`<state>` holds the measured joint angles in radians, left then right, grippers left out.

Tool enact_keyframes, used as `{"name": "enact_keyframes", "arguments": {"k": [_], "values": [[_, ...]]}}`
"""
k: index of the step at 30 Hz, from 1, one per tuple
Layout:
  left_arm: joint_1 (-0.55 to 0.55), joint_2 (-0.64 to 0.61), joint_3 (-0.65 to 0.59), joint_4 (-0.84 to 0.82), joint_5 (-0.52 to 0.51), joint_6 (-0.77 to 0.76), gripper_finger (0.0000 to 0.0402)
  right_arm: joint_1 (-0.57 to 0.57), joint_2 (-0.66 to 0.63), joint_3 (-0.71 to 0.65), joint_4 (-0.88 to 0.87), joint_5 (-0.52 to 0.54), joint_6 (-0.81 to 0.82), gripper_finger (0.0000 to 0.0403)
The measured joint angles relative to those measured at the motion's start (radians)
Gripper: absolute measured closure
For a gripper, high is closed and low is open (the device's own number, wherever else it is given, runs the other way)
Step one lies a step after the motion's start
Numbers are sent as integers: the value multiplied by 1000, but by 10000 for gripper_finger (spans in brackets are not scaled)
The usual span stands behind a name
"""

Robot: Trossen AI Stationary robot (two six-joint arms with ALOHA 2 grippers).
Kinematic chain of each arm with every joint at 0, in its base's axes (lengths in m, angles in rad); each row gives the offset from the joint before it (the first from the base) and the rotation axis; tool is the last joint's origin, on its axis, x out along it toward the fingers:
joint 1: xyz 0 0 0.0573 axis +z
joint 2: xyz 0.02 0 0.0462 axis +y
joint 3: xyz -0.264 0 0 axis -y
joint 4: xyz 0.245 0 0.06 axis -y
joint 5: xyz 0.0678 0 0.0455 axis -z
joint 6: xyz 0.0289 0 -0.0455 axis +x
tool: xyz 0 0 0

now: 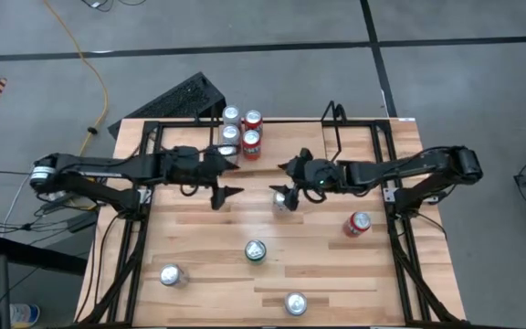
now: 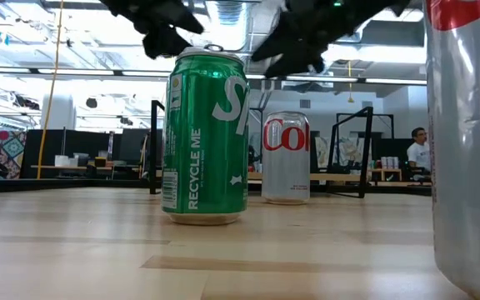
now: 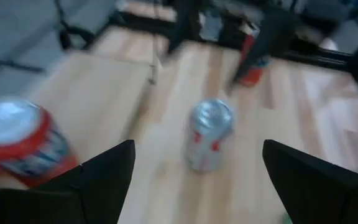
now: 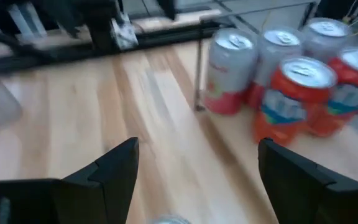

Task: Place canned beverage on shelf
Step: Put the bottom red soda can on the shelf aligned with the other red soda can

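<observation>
Near edge of the table [image 1: 208, 274], high view: two silver-topped cans [image 1: 171, 275] and [image 1: 296, 303], upright. Next back, a green can [image 1: 256, 250], upright, long axis vertical, top up; low view shows it standing with lettering running up its side [image 2: 205, 137]. A red can [image 1: 358, 224] stands off to the right, near the black frame.

Mid-table: a silver can with red lettering [image 1: 285, 200], upright, directly beside the right gripper [image 1: 292, 175], whose fingers are spread with nothing between them. Left gripper [image 1: 228, 178] hovers across from it, fingers apart, empty.

Far edge: the shelf [image 1: 281, 137], long axis running left to right. Five upright cans [image 1: 242, 132] are grouped at its left end, three silver, two red.
</observation>
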<state>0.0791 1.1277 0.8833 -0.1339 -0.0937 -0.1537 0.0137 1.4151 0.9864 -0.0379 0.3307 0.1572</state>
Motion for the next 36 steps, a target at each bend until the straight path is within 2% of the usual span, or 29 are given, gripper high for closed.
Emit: {"name": "enact_keyframes", "arguments": {"k": [7, 11, 15, 21, 23, 26, 31, 36], "values": [[-9, 136, 0, 140, 90, -199, 65, -88, -53, 0, -54, -8, -170, 101], [-14, 152, -1, 175, 83, -235, 65, -147, -14, 0, 16, -151, -193, 101], [-22, 141, 0, 198, 32, -234, 65, -202, 55, 0, 140, -270, -210, 101], [-39, 107, 6, 167, -19, -220, 65, -255, 140, 7, 296, -284, -211, 101], [-42, 84, 6, 140, -40, -221, 65, -268, 161, 25, 323, -318, -211, 101], [-49, 41, 6, 94, -92, -217, 65, -286, 203, 70, 332, -359, -210, 101], [-59, -15, 6, 76, -179, -198, 65, -318, 311, 152, 318, -334, -210, 101], [-58, -36, 7, 69, -190, -195, 65, -333, 385, 231, 296, -327, -197, 101]]}}
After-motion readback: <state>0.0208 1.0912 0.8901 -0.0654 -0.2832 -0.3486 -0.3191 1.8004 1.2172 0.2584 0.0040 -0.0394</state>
